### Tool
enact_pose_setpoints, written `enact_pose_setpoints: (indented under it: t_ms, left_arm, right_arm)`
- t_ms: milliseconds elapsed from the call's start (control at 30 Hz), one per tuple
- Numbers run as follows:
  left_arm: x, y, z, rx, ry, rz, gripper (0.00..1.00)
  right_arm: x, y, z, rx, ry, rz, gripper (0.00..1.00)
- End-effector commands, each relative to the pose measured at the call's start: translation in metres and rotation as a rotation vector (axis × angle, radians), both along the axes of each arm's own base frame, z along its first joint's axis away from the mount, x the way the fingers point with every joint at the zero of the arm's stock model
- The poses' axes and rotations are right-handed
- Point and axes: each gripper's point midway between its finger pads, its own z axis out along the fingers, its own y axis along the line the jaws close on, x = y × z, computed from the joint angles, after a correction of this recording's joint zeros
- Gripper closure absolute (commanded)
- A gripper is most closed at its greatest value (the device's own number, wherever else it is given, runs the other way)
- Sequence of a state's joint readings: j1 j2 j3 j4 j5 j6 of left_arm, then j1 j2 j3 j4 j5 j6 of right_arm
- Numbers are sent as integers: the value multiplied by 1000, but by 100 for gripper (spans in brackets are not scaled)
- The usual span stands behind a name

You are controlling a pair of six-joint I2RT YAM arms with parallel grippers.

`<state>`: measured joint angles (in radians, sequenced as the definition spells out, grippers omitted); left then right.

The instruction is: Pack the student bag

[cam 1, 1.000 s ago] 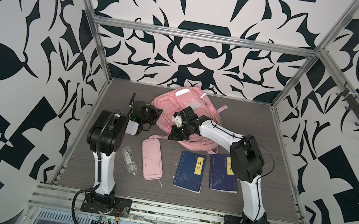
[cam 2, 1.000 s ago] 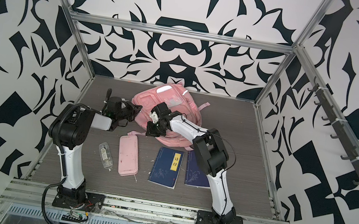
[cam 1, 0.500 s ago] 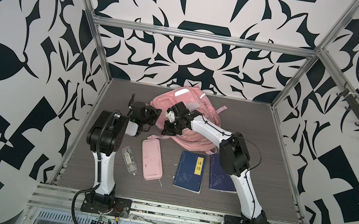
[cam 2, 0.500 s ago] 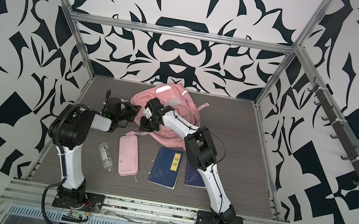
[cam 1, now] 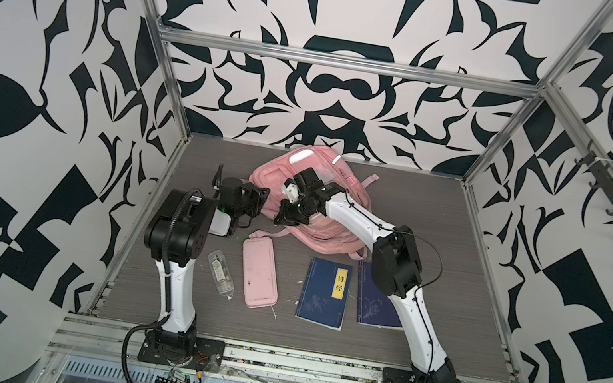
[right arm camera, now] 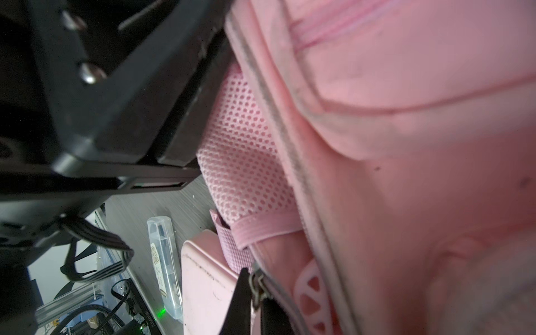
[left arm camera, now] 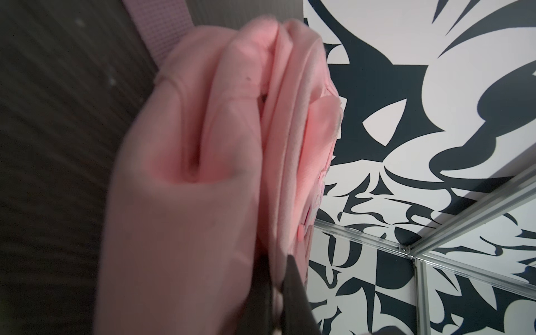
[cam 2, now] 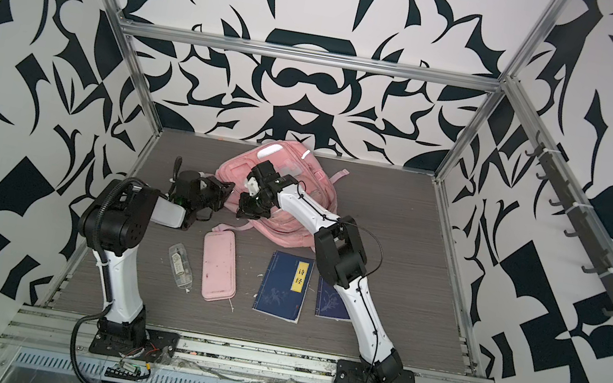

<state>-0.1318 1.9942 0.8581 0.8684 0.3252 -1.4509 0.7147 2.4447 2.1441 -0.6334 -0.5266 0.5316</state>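
Packing is barely starting. The student bag is lying mid-surface toward the back edge. Left gripper is clamping shut on a fold of its fabric. Right gripper is pinching the zipper pull, likely opening it. Pencil case, clear pen box and blue books are waiting nearer the front edge.

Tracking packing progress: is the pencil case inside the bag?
No, the pencil case lies flat on the table, outside and in front of the bag.
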Motion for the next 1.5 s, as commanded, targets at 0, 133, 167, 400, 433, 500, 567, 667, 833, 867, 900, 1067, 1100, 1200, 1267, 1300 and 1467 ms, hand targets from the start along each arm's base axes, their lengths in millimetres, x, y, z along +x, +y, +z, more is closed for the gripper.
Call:
enact_pose_setpoints:
  t_ms: [0, 133, 167, 400, 433, 500, 567, 667, 833, 867, 900, 1067, 1100, 1200, 1267, 1300, 1467]
  left_arm:
    - [-4, -3, 18, -34, -35, -16, 100]
    - [-6, 1, 18, -21, -37, -13, 100]
    - [-6, 1, 18, -20, -37, -15, 100]
    - [-4, 4, 20, 6, -41, -17, 100]
    - [-4, 4, 20, 9, -40, -16, 100]
    - [-4, 4, 21, 12, -43, -19, 100]
    - [-4, 5, 21, 14, -44, -19, 100]
    - [-3, 7, 24, 26, -49, -23, 100]
    - [-2, 10, 31, 77, -63, -32, 99]
    - [-1, 10, 35, 90, -74, -36, 98]
    - [-1, 9, 38, 104, -84, -45, 96]
    - [-3, 8, 48, 150, -102, -74, 79]
    - [-4, 8, 51, 164, -107, -81, 71]
    - [-7, 8, 60, 212, -116, -98, 47]
    - [-9, 8, 67, 239, -126, -108, 36]
    - [-10, 8, 70, 254, -127, -112, 32]
    - [-19, 3, 82, 325, -119, -155, 17]
  right_arm:
    - [23, 13, 42, 94, -135, -4, 100]
    - [30, -6, 37, 56, -147, -28, 100]
    - [29, -8, 37, 51, -146, -25, 100]
    - [4, -22, 23, 17, -128, 11, 64]
    - [0, -26, 23, 16, -130, 13, 60]
    - [-8, -35, 24, 0, -135, 15, 54]
    - [-19, -46, 30, -16, -140, 16, 50]
    - [-35, -64, 39, -25, -168, 8, 47]
    - [-58, -104, 46, -95, -216, -16, 45]
    - [-61, -110, 46, -105, -224, -21, 46]
    - [-64, -118, 46, -118, -230, -30, 46]
    - [-78, -152, 48, -151, -257, -79, 46]
    - [-80, -159, 49, -150, -258, -96, 46]
    - [-84, -182, 51, -141, -258, -151, 46]
    - [-85, -194, 53, -135, -256, -183, 46]
    - [-85, -201, 54, -132, -256, -200, 46]
    - [-88, -225, 62, -137, -261, -258, 44]
